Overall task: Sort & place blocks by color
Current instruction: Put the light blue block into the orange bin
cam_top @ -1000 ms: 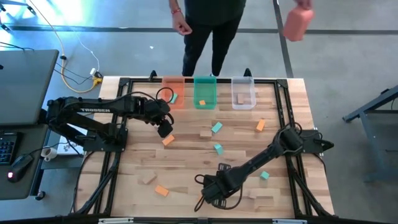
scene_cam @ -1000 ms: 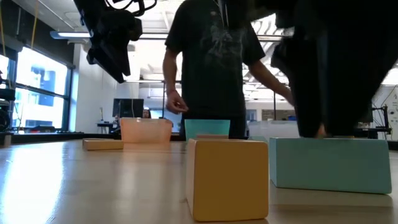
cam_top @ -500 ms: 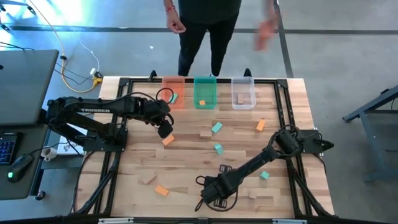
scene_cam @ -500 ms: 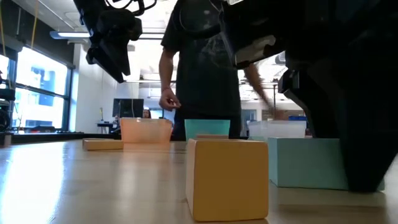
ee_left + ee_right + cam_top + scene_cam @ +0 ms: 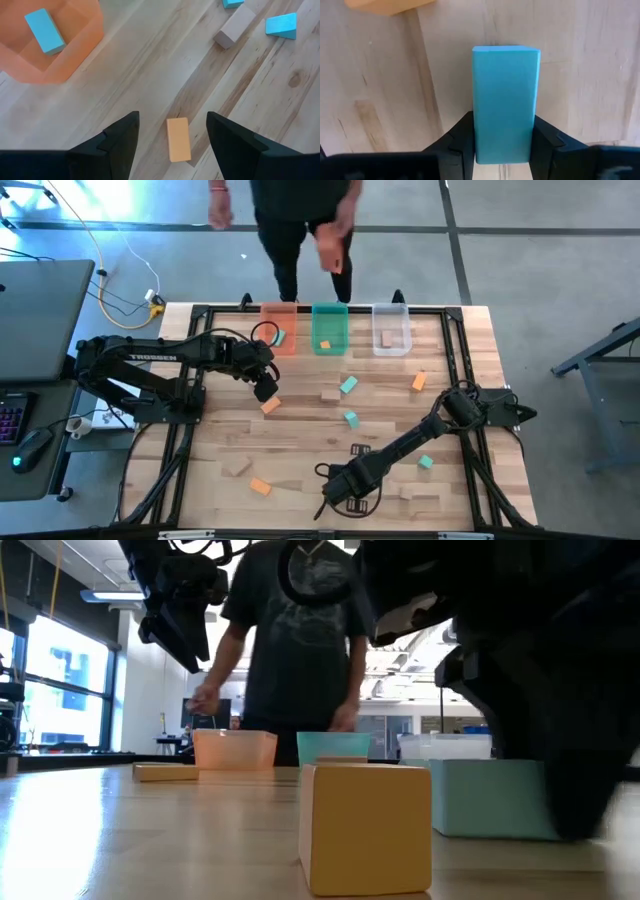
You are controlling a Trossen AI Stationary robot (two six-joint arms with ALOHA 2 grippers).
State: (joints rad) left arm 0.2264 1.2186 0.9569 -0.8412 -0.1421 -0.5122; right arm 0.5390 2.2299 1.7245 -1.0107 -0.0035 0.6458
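Near the table's front middle, my right gripper (image 5: 345,486) points down and is shut on a teal block (image 5: 505,100) that lies on the wood. The same block shows in the low view (image 5: 490,800), behind an orange block (image 5: 365,825). My left gripper (image 5: 265,388) hangs open above an orange block (image 5: 178,139) on the table's left half, touching nothing. At the far edge stand an orange tray (image 5: 279,330), a green tray (image 5: 329,328) and a clear tray (image 5: 391,330), each holding a block. My right gripper pinches the teal block's two long sides (image 5: 479,131) between its two fingers (image 5: 545,140), near one end of the block. The fingers come from above, pointing down, and lie across the block. The block lies flat on the table.
Loose blocks are scattered over the table: teal (image 5: 348,384), tan (image 5: 330,395), teal (image 5: 351,418), orange (image 5: 418,382), teal (image 5: 425,462), tan (image 5: 237,468), orange (image 5: 260,487), tan (image 5: 425,498). A person stands at the far edge, one hand (image 5: 330,245) holding something orange.
My right gripper has sunk onto the teal block; in the low view its dark finger now covers the block's right end. The block has not moved. The person behind the table has stepped toward the table's left.
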